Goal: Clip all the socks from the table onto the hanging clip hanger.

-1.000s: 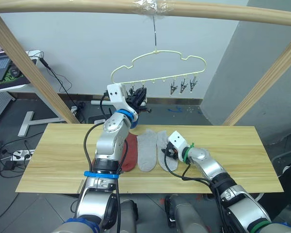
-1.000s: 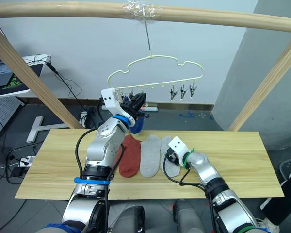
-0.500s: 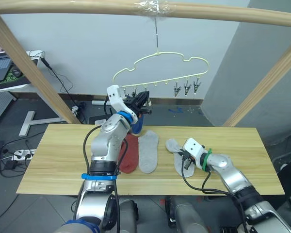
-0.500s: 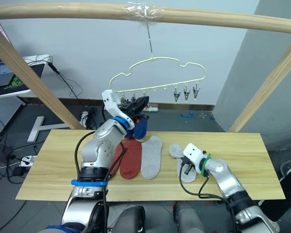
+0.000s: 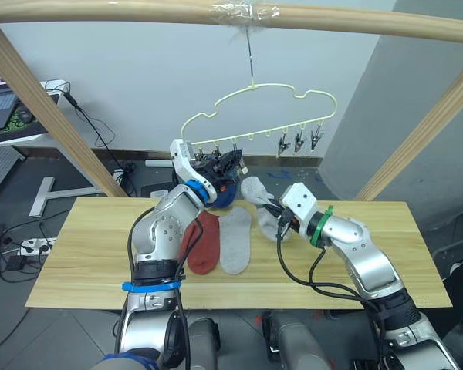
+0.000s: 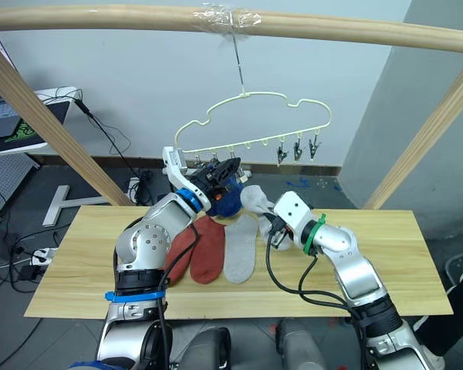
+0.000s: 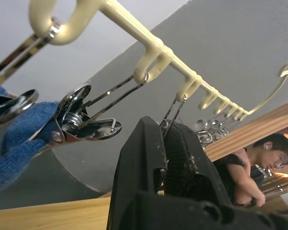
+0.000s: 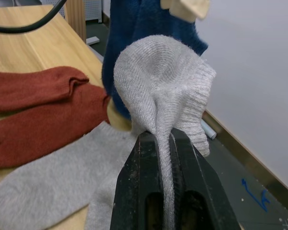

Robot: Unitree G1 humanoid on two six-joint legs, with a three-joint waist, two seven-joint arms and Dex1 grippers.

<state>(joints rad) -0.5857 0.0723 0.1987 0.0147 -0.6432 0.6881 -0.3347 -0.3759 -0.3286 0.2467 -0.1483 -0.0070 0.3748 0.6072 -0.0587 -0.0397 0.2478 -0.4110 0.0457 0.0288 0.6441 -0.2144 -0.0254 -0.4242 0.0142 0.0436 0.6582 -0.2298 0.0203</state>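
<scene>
Right wrist view: right gripper [image 8: 165,143], jaws closed on a light grey ankle sock [image 8: 165,86], lifts it above the wooden worktop [image 5: 386,231]. Left gripper [image 7: 165,139] pinches a dark metal clip [image 7: 170,112] on the pale-yellow wire hanger [image 5: 255,96]; next, feed cuff into clip.

Grey sock lifted off the table

The right gripper [image 6: 272,229] — a second ago low over the table [image 5: 77,254] — now holds a grey sock [image 5: 256,202] raised beside the left gripper [image 5: 230,162], under the hanger [image 5: 262,112], which has tilted.
</scene>
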